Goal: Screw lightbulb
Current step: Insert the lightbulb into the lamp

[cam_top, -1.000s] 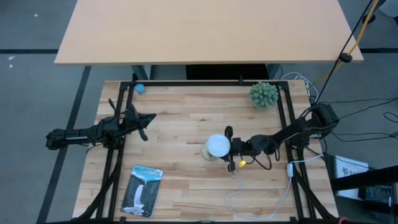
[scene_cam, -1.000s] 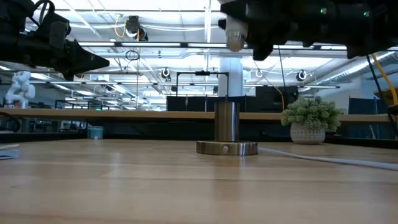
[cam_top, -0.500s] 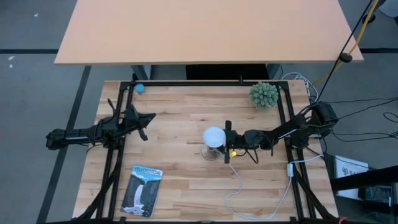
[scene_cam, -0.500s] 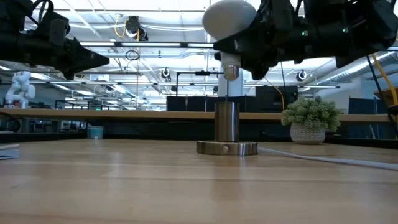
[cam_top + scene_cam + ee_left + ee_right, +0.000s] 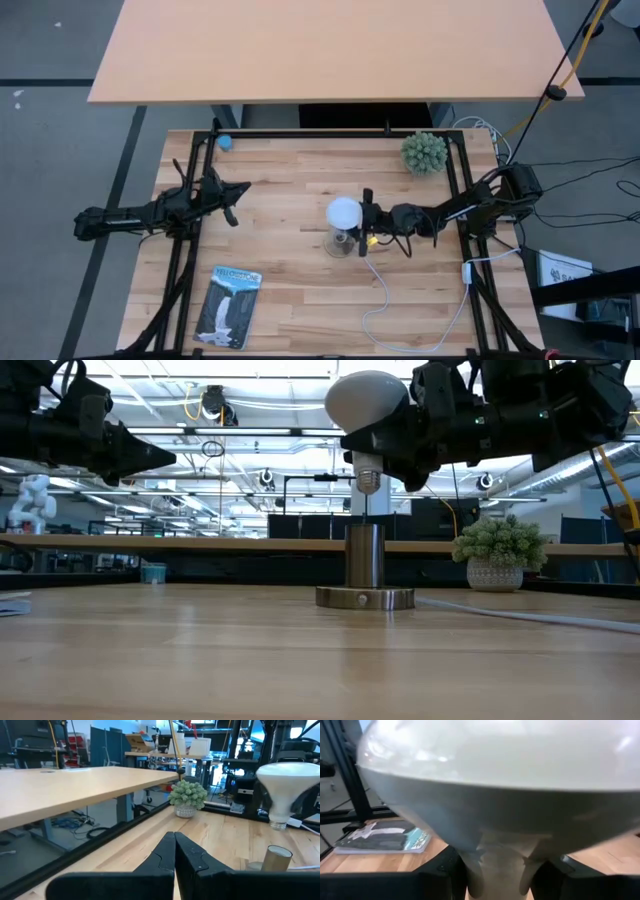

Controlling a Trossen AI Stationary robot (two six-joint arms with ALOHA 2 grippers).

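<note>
The right tool [image 5: 385, 445] holds the small white frosted lightbulb [image 5: 366, 405] by its cone-shaped neck, its fingers closed around it. The bulb hangs in the air with its round dome up and its silvery screw end pointing down. It is right above the shiny metal socket tube on its round flat base [image 5: 365, 572], but not touching it yet.

Things could go wrong here. If the screw end comes down a bit to one side, it may bump the rim of the tube and not go in. If the bulb is tilted, the thread could catch crooked and jam. The bulb looks smooth and slippery, so it might turn inside the fingers when twisted. The base looks light and loose on the pale wooden plank desk [image 5: 290, 290], so it could slide or spin, and its thin white cord [image 5: 385, 310] could tug it.

The left tool [image 5: 232, 198] waits far off at the left side of the desk, fingers pressed together and holding nothing. A spiky green ball plant in a pale pot [image 5: 424, 152] sits at the back corner, well away
</note>
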